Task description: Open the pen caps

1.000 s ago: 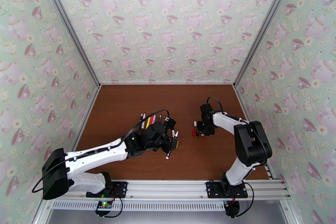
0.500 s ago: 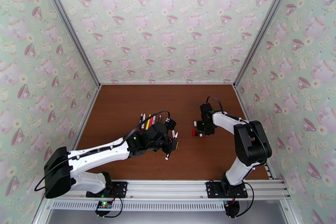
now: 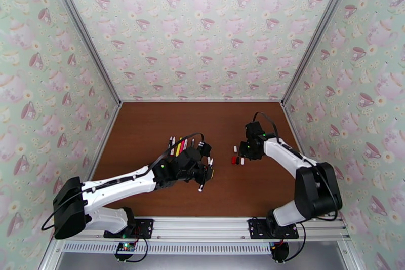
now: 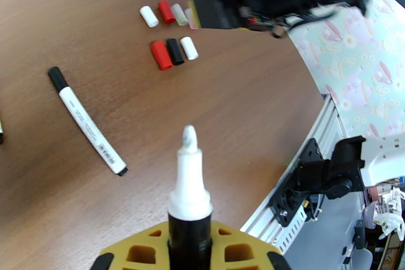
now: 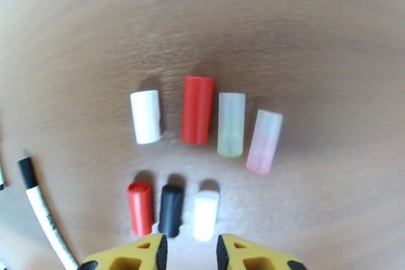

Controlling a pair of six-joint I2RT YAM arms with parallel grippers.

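The bench (image 3: 152, 124) is reddish-brown wood grain. The caps (image 5: 197, 110) lie in two rows: white, red, pale yellow-green and translucent pink, then red, black and white. The held pen (image 4: 190, 185) has a white nib section on a black barrel. The loose pen (image 4: 86, 124) is white with grey print and a black end. The left fingers (image 4: 119, 253) and right fingers (image 5: 238, 248) are mustard yellow. The walls (image 3: 202, 28) are mint, patterned with pink teacups, teapots and daisies.

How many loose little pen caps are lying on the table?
7, in two rows on the table. Far row in the right wrist view: white cap, red cap, yellowish cap, pinkish cap. Near row: short red cap, black cap, short white cap. Others may be hidden.
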